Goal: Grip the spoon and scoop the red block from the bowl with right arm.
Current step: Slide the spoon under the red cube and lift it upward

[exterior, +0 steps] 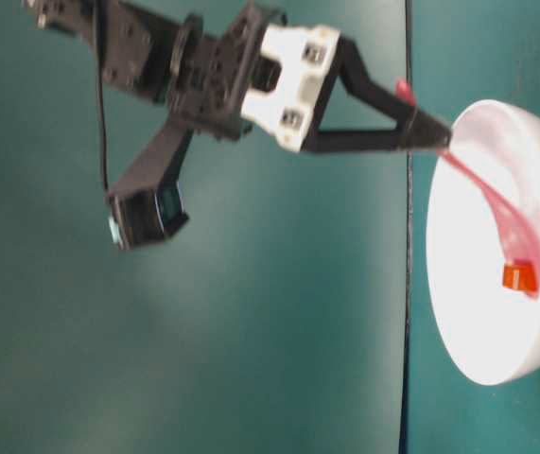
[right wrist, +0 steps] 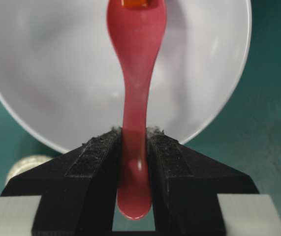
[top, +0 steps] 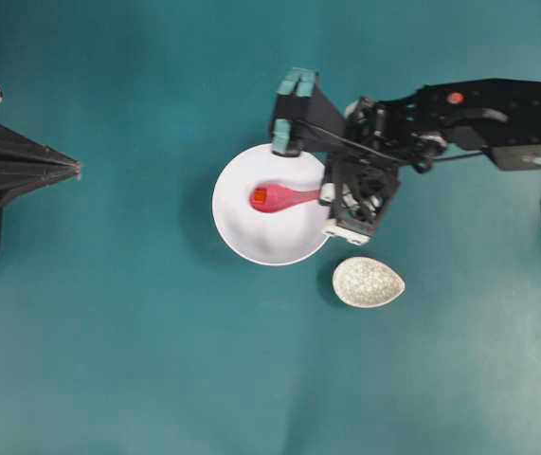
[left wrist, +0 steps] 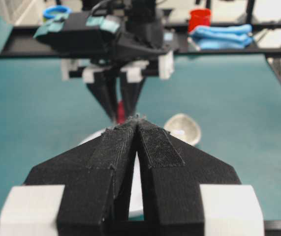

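Right claw (right wrist: 134,147): clenched on the handle of the pink-red spoon (right wrist: 134,88). In the right wrist view the two black fingers press the handle from either side, with the handle's end poking out behind them toward 6 o'clock.

From the claw, the spoon runs toward 12 o'clock over the white bowl (right wrist: 56,73). The red block (right wrist: 134,3) sits in the spoon's scoop at the far end, cut off by the top edge of that view.

Overhead: block (top: 260,196) lies at about 9 o'clock from the right claw (top: 319,197), inside the bowl (top: 251,242), a spoon's length away. Spoon (top: 284,198) slopes down from the claw into the bowl.

Small speckled dish (top: 369,282) stands on the teal table (top: 156,360) at about 4 o'clock from the bowl, just beside it, not touching.

Left claw (top: 77,169): far off at 9 o'clock, fingers (left wrist: 123,147) pressed together, grasping nothing.
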{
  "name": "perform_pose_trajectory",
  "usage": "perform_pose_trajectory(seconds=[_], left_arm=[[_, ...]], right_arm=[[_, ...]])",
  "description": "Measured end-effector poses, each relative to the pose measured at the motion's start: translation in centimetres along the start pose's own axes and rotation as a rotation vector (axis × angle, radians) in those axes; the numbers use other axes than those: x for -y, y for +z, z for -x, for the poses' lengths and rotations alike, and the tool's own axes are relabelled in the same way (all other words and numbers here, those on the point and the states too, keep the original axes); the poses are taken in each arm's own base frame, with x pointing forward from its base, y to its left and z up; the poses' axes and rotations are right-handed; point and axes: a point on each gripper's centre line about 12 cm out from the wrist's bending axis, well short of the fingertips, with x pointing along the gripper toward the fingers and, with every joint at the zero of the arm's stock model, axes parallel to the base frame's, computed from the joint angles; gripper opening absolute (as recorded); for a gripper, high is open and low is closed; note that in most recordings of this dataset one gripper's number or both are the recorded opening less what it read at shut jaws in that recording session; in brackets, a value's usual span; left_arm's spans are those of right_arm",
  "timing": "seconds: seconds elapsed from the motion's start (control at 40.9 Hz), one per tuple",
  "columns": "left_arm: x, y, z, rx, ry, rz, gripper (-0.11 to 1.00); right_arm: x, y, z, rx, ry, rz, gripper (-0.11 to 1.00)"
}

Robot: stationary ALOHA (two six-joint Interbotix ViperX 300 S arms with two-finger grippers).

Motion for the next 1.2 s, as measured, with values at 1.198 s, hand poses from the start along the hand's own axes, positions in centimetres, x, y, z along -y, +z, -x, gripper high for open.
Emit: perform_pose_trajectory(seconds=[1.198], left_arm=[[0.0, -0.3, -0.1, -0.020, 0.000, 0.003, 0.00]], right_arm=[[-2.5, 0.2, 12.9, 0.448, 0.102, 0.043, 0.24]])
